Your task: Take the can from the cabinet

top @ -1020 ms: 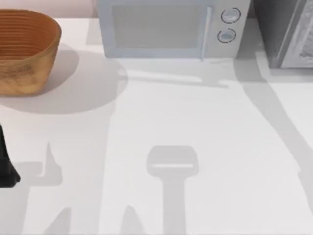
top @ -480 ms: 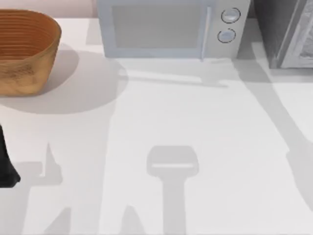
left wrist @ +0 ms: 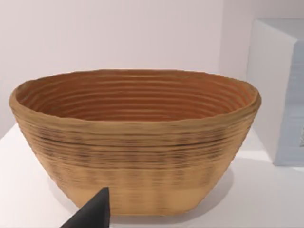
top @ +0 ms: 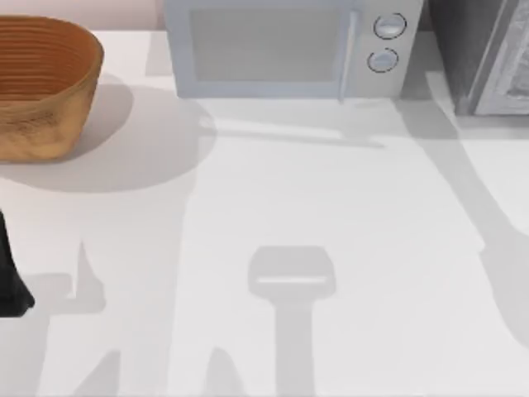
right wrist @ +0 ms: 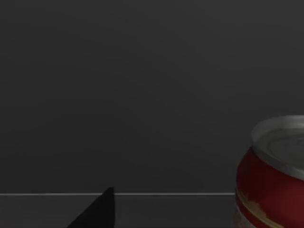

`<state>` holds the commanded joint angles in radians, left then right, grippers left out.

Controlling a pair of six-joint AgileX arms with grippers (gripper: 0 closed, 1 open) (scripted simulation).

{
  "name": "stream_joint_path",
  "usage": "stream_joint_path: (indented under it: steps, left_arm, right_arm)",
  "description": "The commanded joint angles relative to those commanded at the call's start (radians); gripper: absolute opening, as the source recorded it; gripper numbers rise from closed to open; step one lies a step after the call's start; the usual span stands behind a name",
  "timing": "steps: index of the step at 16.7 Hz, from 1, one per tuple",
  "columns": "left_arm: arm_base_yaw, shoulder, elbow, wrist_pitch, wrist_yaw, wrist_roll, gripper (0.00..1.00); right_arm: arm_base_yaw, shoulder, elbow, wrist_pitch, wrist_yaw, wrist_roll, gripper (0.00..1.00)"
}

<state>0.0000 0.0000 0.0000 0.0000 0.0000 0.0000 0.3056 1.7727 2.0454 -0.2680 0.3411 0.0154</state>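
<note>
The left arm [top: 10,273] is parked at the table's left edge, w/ its wrist camera facing the wicker basket [left wrist: 135,142] in the far left corner, beside the microwave [top: 285,45]. One dark fingertip [left wrist: 92,213] shows; open or closed, I cannot tell. In the right wrist view the can [right wrist: 273,173] stands upright in a dark cabinet [right wrist: 142,95], just beside a fingertip [right wrist: 97,211] of the right gripper, not touching. Its opening I cannot tell either.

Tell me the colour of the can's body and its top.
The can has a red body and a silvery top, best seen in the right wrist view.
</note>
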Motion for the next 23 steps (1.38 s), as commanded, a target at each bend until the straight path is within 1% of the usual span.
stream_joint_path:
  steps: [11, 12, 21, 23]
  left_arm:
    - [0.0, 0.0, 0.0, 0.0, 0.0, 0.0, 1.0]
    - [0.0, 0.0, 0.0, 0.0, 0.0, 0.0, 1.0]
    - [0.0, 0.0, 0.0, 0.0, 0.0, 0.0, 1.0]
    - [0.0, 0.0, 0.0, 0.0, 0.0, 0.0, 1.0]
  right_arm:
    - [0.0, 0.0, 0.0, 0.0, 0.0, 0.0, 0.02]
    - [0.0, 0.0, 0.0, 0.0, 0.0, 0.0, 0.0]
    - [0.004, -0.004, -0.001, -0.002, 0.002, 0.001, 0.0]
    - [0.027, -0.04, -0.011, -0.028, 0.026, -0.002, 0.0]
